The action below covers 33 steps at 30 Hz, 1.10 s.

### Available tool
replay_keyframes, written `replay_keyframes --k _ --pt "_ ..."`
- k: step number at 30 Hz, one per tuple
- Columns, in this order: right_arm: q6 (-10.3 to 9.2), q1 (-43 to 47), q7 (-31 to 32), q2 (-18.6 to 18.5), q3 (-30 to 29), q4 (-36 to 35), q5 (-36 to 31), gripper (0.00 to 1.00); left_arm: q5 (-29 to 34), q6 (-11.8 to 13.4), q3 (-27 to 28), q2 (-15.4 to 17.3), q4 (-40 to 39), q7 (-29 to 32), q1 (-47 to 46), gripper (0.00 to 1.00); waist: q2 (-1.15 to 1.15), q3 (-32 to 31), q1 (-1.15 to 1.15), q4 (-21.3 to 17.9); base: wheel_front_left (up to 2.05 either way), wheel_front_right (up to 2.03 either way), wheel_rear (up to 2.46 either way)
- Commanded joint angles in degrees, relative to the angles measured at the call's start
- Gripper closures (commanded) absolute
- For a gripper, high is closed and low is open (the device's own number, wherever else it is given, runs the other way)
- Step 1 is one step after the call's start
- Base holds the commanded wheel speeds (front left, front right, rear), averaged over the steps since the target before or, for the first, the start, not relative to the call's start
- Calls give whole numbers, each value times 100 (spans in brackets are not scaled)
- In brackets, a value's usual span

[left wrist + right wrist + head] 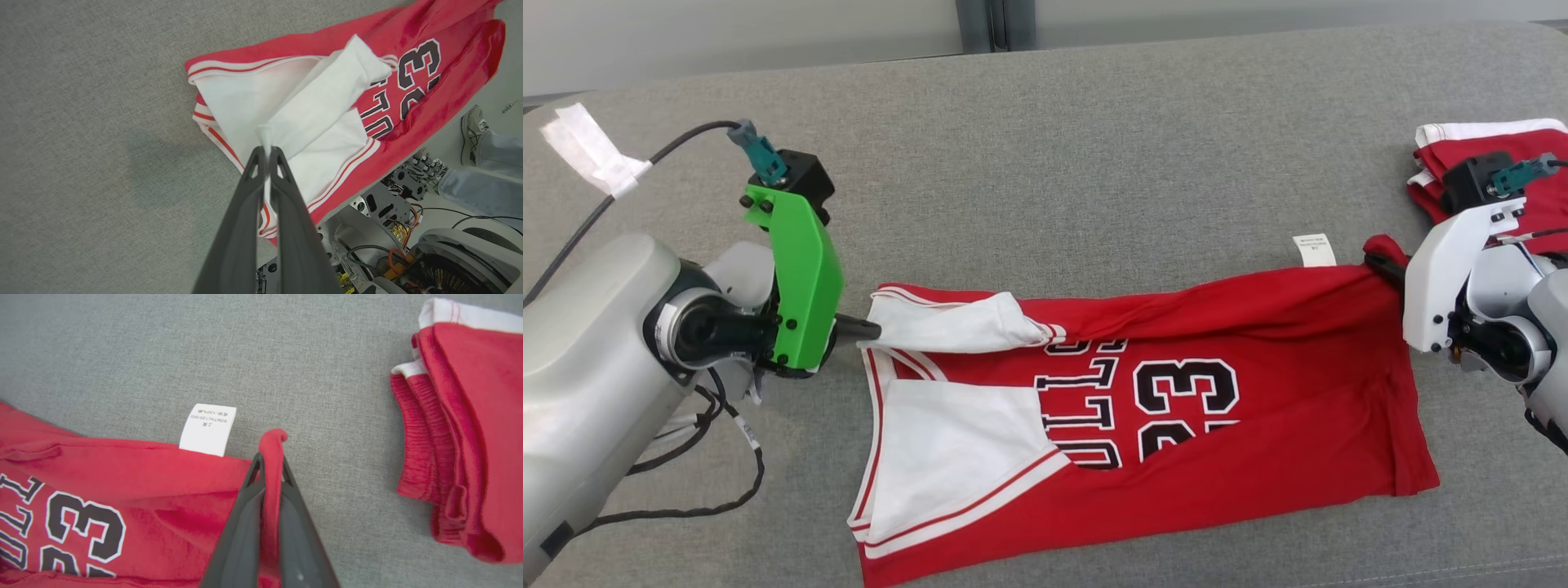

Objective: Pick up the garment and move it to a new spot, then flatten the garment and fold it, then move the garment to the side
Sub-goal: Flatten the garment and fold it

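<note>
The garment (1258, 384) is a red basketball jersey with a black "23", white lining and red-and-white trim, lying on the grey padded surface. My left gripper (870, 330) is shut on its white shoulder part at the jersey's left end; the left wrist view shows the white cloth (310, 110) pinched between the dark fingers (245, 212). My right gripper (1380, 265) is shut on a red corner at the far right end, and a fold of red fabric (271, 457) stands up between its fingers (241, 522). The far edge is lifted and folded toward the front. A white care label (208, 429) sticks out beside it.
A folded red-and-white garment pile (1494, 167) lies at the far right, close behind my right wrist. White tape (592, 151) sits at the far left of the grey surface (1094, 163). In the left wrist view a person's shoe and trouser leg (478, 134) stand beyond the robot's base.
</note>
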Motion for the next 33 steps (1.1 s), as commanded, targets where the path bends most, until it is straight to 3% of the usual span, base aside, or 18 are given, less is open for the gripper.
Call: replay_keyframes --k 1,6,17,33 --pt "1 -45 123 -75 86 -19 187 100 -56 52 -22 69 -77 72 110 100 0 -4 0 2 0 0 0" --pt "1 -146 411 -334 517 -272 588 100 -132 189 -90 188 -356 273 238 100 0 2 0 3 0 0 0" --pt "1 -484 -311 -669 1253 -366 905 100 -422 428 -165 388 -869 638 470 100 0 -10 0 26 0 0 0" --pt "1 -781 92 -1160 2399 -714 1818 100 -644 569 -284 367 -1120 818 795 100 0 -51 0 8 0 0 0"
